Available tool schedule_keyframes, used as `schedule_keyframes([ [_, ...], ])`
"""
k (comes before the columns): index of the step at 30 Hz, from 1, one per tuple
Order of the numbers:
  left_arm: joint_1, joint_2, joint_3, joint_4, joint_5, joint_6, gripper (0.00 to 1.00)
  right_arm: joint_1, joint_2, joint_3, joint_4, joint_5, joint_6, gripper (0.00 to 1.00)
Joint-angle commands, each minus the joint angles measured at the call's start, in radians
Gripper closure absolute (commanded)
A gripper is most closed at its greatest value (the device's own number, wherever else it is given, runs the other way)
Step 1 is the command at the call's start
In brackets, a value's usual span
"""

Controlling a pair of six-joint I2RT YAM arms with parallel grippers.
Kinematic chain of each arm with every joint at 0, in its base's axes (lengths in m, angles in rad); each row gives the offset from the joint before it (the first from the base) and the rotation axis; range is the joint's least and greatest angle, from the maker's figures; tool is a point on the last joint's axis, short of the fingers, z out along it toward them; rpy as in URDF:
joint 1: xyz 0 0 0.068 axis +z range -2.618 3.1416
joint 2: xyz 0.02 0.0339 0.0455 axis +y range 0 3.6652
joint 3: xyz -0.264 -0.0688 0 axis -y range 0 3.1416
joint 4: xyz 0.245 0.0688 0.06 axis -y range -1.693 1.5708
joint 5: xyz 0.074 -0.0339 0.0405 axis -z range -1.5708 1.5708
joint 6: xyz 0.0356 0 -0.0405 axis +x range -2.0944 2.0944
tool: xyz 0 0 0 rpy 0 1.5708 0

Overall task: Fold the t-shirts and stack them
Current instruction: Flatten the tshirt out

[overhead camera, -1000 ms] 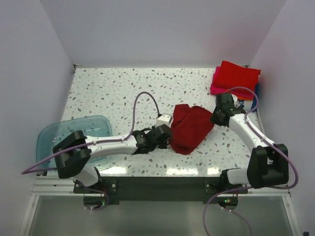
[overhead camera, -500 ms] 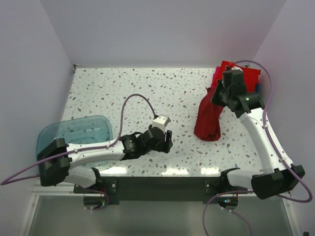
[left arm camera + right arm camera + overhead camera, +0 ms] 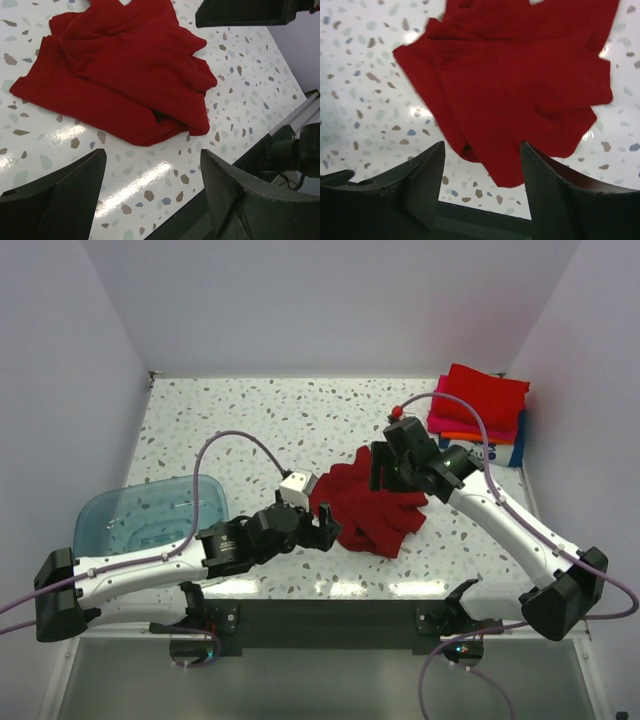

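The left claw [image 3: 152, 156] stands with its jaws wide apart and nothing between them, well above the speckled worktop [image 3: 150, 185], just short of the near edge of the dark red t-shirt [image 3: 125, 75]. The right claw [image 3: 482, 147] is also spread and empty, and through its gap the same t-shirt [image 3: 520, 85] lies rumpled in loose folds.

Only the top view places both: the left claw [image 3: 322, 524] is at the shirt's left side and the right claw [image 3: 385, 468] over its far edge, with the t-shirt [image 3: 375, 508] bunched mid-worktop [image 3: 230, 410]. It alone shows the stack of folded t-shirts [image 3: 480, 400] in the far right corner, bright red on top, and the blue tub [image 3: 150, 515] at near left.
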Motion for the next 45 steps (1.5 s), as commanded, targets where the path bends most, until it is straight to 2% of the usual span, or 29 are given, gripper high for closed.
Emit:
schedule_keyframes([
  [1,0.000,0.009,-0.015,-0.060,-0.080,-0.019,0.19,-0.042,-0.053,-0.075,0.056,0.079,0.046,0.34],
  [7,0.023,0.160,0.043,-0.067,-0.135,-0.040,0.20,-0.128,-0.009,-0.168,0.145,0.017,0.037,0.34],
  [13,0.134,0.302,0.049,0.017,-0.037,-0.019,0.24,-0.163,0.063,-0.245,0.254,-0.058,0.023,0.34],
  [18,0.169,0.362,0.057,0.065,-0.008,-0.002,0.25,-0.163,0.129,-0.294,0.337,-0.152,0.034,0.35],
  [21,0.188,0.388,0.080,0.060,0.002,0.000,0.25,-0.163,0.175,-0.310,0.366,-0.187,0.034,0.40],
  [22,0.189,0.392,0.084,0.060,0.002,0.006,0.25,-0.162,0.183,-0.310,0.366,-0.192,0.032,0.43],
  [24,0.194,0.398,0.101,0.055,-0.003,0.012,0.25,-0.165,0.182,-0.313,0.348,-0.192,0.028,0.66],
  [25,0.201,0.403,0.106,0.051,-0.005,0.016,0.25,-0.165,0.168,-0.311,0.336,-0.183,0.029,0.92],
  [26,0.207,0.403,0.113,0.040,-0.008,0.018,0.25,-0.165,0.148,-0.316,0.322,-0.168,0.032,0.99],
  [33,0.301,0.446,0.204,-0.009,-0.043,0.009,0.27,-0.168,-0.142,-0.357,0.126,0.058,0.083,1.00],
  [35,0.315,0.506,0.247,-0.024,-0.076,0.026,0.27,-0.169,-0.231,-0.380,0.089,0.113,0.100,1.00],
  [39,0.329,0.665,0.407,-0.067,-0.123,0.052,0.27,-0.172,-0.303,-0.411,0.028,0.144,0.120,1.00],
  [45,0.350,0.866,0.520,-0.067,-0.153,0.098,0.29,-0.176,-0.317,-0.428,0.000,0.161,0.127,1.00],
])
